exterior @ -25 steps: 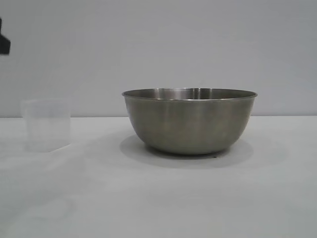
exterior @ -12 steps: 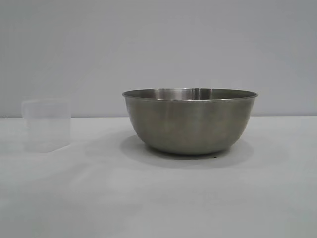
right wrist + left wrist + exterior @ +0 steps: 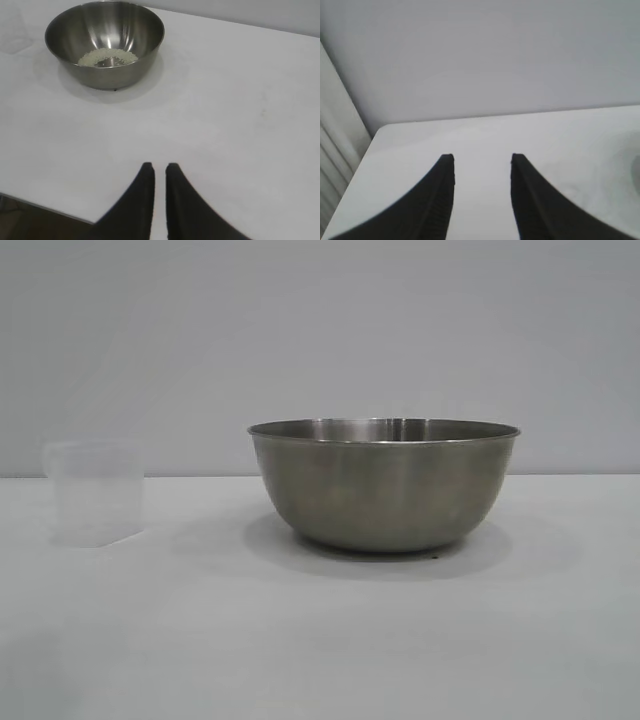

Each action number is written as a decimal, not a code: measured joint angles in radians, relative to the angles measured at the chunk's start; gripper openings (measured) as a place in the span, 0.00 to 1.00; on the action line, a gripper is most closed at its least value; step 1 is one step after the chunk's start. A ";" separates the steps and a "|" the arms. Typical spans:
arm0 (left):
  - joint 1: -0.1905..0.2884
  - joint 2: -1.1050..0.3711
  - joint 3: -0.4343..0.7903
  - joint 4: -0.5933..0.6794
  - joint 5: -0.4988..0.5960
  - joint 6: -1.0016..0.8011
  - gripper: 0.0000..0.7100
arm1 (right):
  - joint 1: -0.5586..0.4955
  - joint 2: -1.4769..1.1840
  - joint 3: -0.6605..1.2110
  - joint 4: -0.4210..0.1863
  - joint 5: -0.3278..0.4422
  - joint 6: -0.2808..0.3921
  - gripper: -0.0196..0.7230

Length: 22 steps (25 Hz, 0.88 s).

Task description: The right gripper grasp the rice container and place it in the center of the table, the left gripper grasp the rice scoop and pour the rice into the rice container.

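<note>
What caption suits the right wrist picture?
Rice lies in the steel bowl; the right gripper hangs apart.

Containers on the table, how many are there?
2: the rice container stands mid-table, holding rice; the rice scoop stands upright, apart, at the exterior view's left. None appears hidden.

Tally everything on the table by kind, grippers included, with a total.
Round stainless-steel rice container: 1
Frosted translucent plastic rice scoop: 1
Heap of off-white rice in the container: 1
Black two-fingered grippers: 2 (left gripper, right gripper)
Total: 5
</note>
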 joint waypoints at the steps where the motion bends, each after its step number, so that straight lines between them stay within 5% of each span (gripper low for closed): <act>1: 0.000 -0.008 -0.014 0.002 0.057 -0.016 0.32 | 0.000 0.000 0.000 0.000 0.000 0.000 0.10; 12: 0.000 -0.197 -0.043 0.017 0.489 -0.082 0.32 | 0.000 0.000 0.000 0.000 0.000 0.000 0.10; 22: 0.000 -0.301 -0.041 0.009 0.524 -0.082 0.32 | 0.000 0.000 0.000 0.000 0.001 0.000 0.10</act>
